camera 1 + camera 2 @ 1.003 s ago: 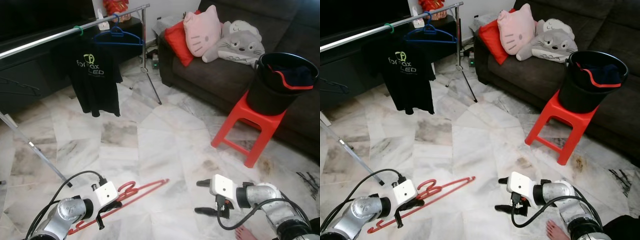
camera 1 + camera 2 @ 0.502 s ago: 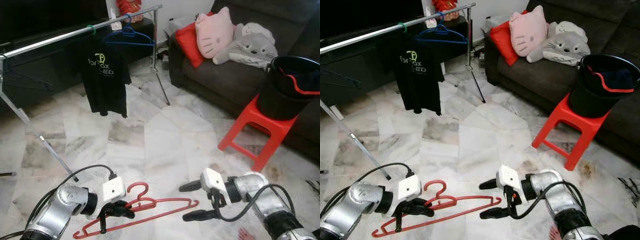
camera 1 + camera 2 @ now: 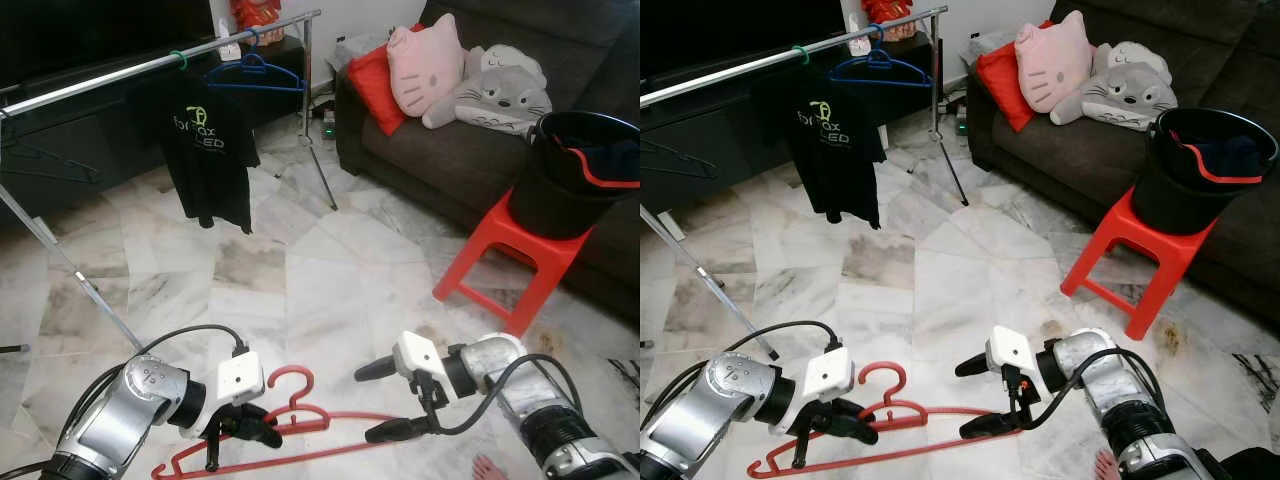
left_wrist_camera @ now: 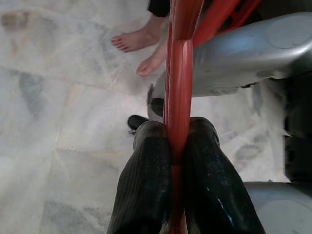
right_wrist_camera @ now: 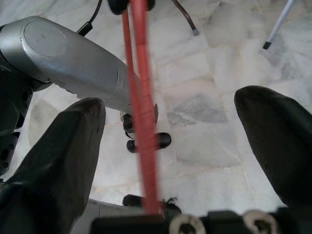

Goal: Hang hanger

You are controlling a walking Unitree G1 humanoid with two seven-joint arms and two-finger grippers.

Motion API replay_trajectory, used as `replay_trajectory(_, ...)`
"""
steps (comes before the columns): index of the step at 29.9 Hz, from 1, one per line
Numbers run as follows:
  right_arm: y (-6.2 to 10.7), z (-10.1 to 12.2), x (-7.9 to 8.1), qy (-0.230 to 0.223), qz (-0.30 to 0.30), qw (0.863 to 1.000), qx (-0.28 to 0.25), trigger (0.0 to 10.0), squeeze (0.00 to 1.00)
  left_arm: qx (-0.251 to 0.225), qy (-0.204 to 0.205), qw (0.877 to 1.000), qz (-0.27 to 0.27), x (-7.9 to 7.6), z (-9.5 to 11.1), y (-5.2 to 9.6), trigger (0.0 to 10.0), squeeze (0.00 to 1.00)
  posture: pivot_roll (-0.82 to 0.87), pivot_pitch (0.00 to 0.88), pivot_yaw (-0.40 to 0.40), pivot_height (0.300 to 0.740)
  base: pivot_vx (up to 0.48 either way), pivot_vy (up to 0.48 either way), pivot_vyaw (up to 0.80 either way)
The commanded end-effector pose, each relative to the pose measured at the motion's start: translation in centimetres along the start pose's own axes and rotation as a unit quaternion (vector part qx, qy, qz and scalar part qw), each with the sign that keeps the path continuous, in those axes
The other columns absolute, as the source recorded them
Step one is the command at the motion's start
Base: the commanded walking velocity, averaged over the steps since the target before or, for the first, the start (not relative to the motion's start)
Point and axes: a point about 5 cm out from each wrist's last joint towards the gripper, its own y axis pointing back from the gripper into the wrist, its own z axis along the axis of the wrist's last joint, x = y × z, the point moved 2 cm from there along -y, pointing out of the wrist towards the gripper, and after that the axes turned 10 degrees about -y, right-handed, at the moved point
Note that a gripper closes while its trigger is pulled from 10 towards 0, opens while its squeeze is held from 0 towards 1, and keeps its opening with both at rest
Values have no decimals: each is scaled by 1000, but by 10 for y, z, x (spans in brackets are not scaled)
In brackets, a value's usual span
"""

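Red hanger is sitting low over the marble floor, pinched in the left claw, whose two black fingers are clenching one of its thin bars, as the left wrist view is showing close up. That same view is also catching a person's bare feet on the floor beyond the claw.

The right claw is hanging at the hanger's far end with its fingers spread wide, one above and one below the tip of the bar. In the right wrist view the red bar is running between the two parted fingers without either one touching it, and the silver left arm is lying behind it.

From the head views the wider room is showing: a metal clothes rail is standing further back to the left, carrying a black T-shirt and a blue hanger. To the right a dark sofa is holding a red cushion, a pink cat plush and a grey plush. Before the sofa a black bucket is resting on a red stool.
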Motion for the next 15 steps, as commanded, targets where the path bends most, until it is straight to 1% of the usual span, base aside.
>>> replay_trajectory(1,-2,4,-2,13,2,1000,8,10000,0,-4,-10,1000,-9,-1,6,2,10000,0,29,0,-25,740,0,0,0)
replay_trajectory(6,-10,11,-5,9,-1,1000,-13,10000,0,-4,-10,1000,-20,-4,9,0,10000,0,32,0,-22,740,0,0,0)
replay_trajectory(9,-16,14,-3,9,11,1000,-26,10000,0,-4,-10,1000,-26,-6,11,-3,10000,0,33,0,-21,740,0,0,0)
replay_trajectory(15,-24,15,-2,1,24,999,-39,10000,0,-5,-10,1000,-29,-5,14,-4,10000,0,33,0,-20,740,0,0,0)
